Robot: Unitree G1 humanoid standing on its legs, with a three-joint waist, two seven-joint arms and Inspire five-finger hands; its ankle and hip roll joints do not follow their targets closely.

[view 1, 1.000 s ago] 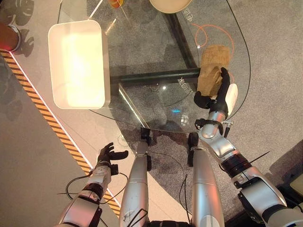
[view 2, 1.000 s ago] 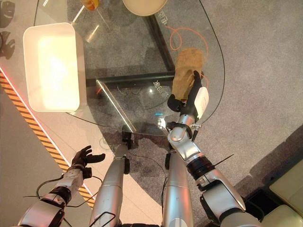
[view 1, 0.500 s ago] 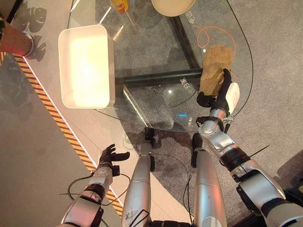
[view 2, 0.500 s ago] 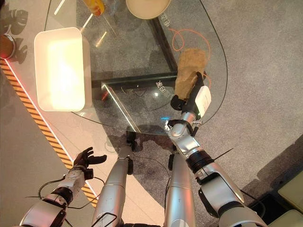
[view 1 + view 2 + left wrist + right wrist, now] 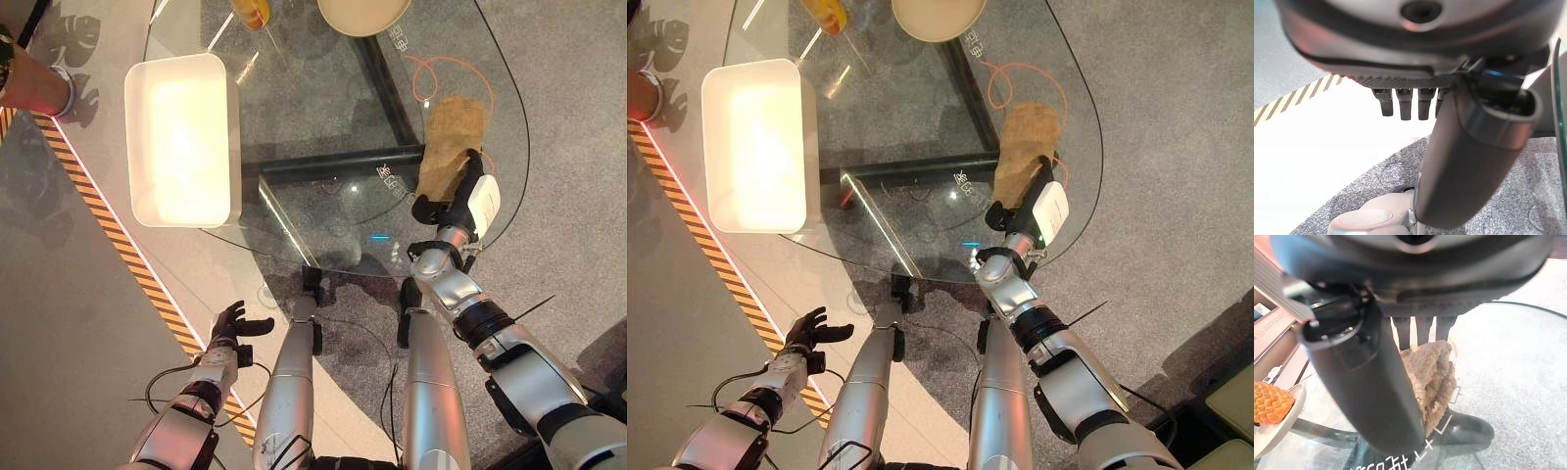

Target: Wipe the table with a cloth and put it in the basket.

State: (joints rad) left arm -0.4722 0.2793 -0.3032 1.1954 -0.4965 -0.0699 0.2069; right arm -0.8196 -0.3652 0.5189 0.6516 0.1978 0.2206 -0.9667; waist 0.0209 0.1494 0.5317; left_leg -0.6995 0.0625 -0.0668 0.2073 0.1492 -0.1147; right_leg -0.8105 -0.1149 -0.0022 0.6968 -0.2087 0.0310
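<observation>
Head views: the cloth point(image 5: 449, 144) lies on the glass table point(image 5: 323, 127) directly ahead of the right hand point(image 5: 460, 193), its long axis in line with the straight fingers resting on its near end. The basket point(image 5: 182, 137) sits well off toward the left hand point(image 5: 233, 324), which hangs low, fingers relaxed.

Right wrist view: fingers point(image 5: 1422, 329) extended, cloth just past them.

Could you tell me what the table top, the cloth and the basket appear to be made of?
Table top: clear glass, since its dark frame and the floor show through. Cloth: tan, nubby fabric, likely terry or microfibre. Basket: smooth white walls, probably plastic.
</observation>
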